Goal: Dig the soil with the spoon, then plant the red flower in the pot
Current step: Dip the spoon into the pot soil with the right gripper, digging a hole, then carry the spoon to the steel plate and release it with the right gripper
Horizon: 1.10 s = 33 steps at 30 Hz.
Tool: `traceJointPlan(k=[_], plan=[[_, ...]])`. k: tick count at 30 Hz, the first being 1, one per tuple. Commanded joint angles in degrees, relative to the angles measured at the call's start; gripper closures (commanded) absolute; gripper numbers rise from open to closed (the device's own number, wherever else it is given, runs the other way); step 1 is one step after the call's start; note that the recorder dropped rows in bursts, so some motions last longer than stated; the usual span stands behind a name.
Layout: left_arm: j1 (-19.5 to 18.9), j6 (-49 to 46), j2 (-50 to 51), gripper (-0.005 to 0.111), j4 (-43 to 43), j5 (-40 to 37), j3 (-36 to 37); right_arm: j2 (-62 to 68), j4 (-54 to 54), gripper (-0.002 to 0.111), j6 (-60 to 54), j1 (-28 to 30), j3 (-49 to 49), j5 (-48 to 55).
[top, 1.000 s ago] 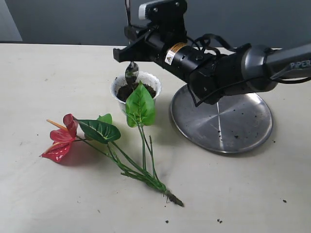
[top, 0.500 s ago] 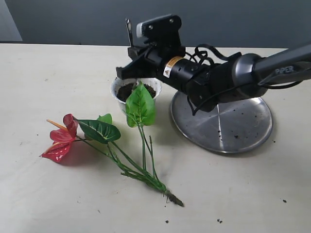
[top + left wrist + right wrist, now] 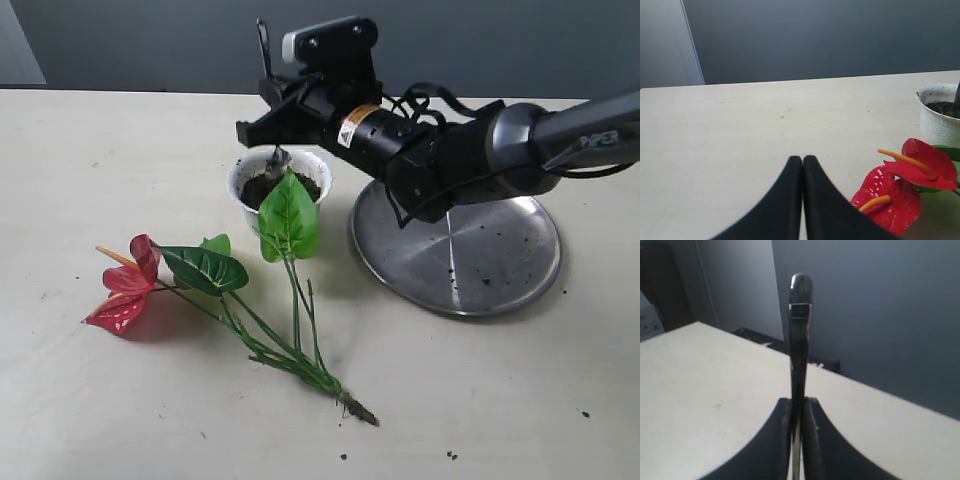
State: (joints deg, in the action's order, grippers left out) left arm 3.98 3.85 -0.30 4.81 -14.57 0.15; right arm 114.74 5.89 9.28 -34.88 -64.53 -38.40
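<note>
The white scalloped pot (image 3: 300, 163) holds dark soil (image 3: 262, 188). My right gripper (image 3: 270, 118) hangs just above it, shut on the thin silver spoon (image 3: 275, 158). The spoon's bowl touches the soil and its handle (image 3: 800, 315) points up. The red flower (image 3: 125, 290) lies flat on the table left of the pot, one green leaf (image 3: 290, 215) leaning on the pot's front and the roots (image 3: 355, 408) toward the near edge. In the left wrist view my left gripper (image 3: 803, 159) is shut and empty, well above the table beside the red blooms (image 3: 905, 190), with the pot (image 3: 939, 125) beyond.
A large round steel plate (image 3: 470, 255) with soil specks lies right of the pot, under the right arm. A few soil crumbs (image 3: 450, 455) dot the table near the front edge.
The right gripper dipped, pushing the spoon's bowl down into the pot, then rose slightly so the bowl shows at the soil surface. The flower and plate have not moved.
</note>
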Motion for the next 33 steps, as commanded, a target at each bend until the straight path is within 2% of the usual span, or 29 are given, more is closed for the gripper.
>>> traceJointPlan(k=[1,2,4,5,8,12,14,22,33], plan=[[0.3,0.0,0.3,0.105,0.0,0.8,-0.2,-7.6,-0.1,0.109,-0.6,0.2,-2.1,3.9],[0.3,0.0,0.3,0.105,0.0,0.8,-0.2,-8.6,-0.1,0.109,-0.7,0.2,-2.7,6.7],[0.3,0.0,0.3,0.105,0.0,0.8,-0.2,-11.6,0.0,0.109,-6.2,0.9,-6.8,23.3],[0.3,0.0,0.3,0.105,0.0,0.8,-0.2,-12.5,0.2,0.109,-11.3,1.6,-10.1,35.6],[0.3,0.0,0.3,0.105,0.0,0.8,-0.2,-12.7,1.8,0.109,-15.9,4.8,-16.7,56.9],[0.3,0.0,0.3,0.105,0.0,0.8,-0.2,-11.2,10.8,0.109,-16.3,9.9,-18.0,71.0],[0.3,0.0,0.3,0.105,0.0,0.8,-0.2,-8.3,12.0,0.109,-19.8,11.8,-18.0,77.2],[0.3,0.0,0.3,0.105,0.0,0.8,-0.2,0.9,12.1,0.109,-24.0,13.1,-18.0,78.5],[0.3,0.0,0.3,0.105,0.0,0.8,-0.2,8.9,11.5,0.109,-24.1,13.1,-18.0,77.4]])
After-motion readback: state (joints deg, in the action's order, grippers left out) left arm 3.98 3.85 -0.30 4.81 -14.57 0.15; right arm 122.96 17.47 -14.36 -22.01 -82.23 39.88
